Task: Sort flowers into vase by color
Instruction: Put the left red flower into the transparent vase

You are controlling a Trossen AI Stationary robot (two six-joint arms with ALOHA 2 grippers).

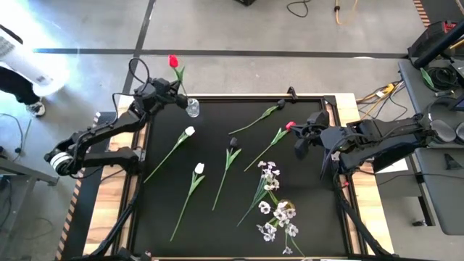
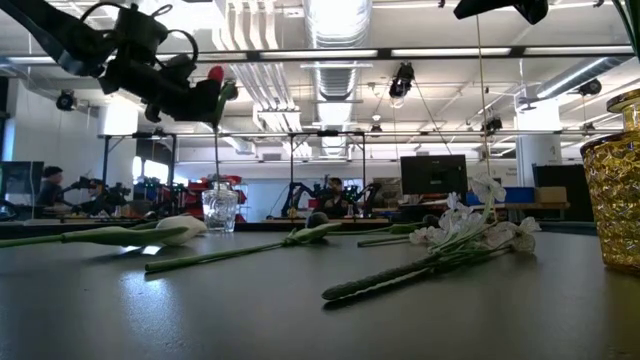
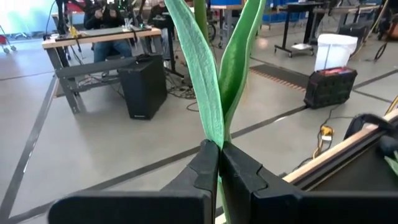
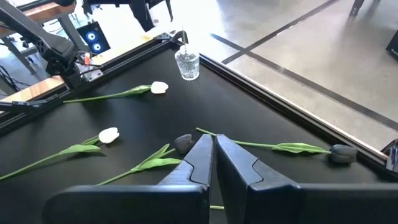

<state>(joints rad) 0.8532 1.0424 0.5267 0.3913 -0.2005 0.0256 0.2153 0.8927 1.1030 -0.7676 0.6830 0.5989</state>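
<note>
Above the small glass vase (image 1: 193,109) at the far left edge of the black table (image 1: 304,181), I have a red tulip (image 1: 173,61) pinched in the left gripper (image 1: 174,88), fingers (image 3: 205,171) closed tight on its green stem. Its red head stands higher than the gripper, and the stem's lower end reaches down to the vase mouth. From the left wrist view I see the two long leaves (image 3: 208,74) rising straight out of the closed fingers.

My right gripper (image 1: 299,143) hovers over the table's right side, shut and holding nothing, near a second red tulip (image 1: 288,127). Two white tulips (image 1: 189,132) and two dark tulips (image 1: 233,151) lie flat mid-table. White blossom sprays (image 1: 272,196) lie nearer the front, beside a gold vase (image 1: 283,209).
</note>
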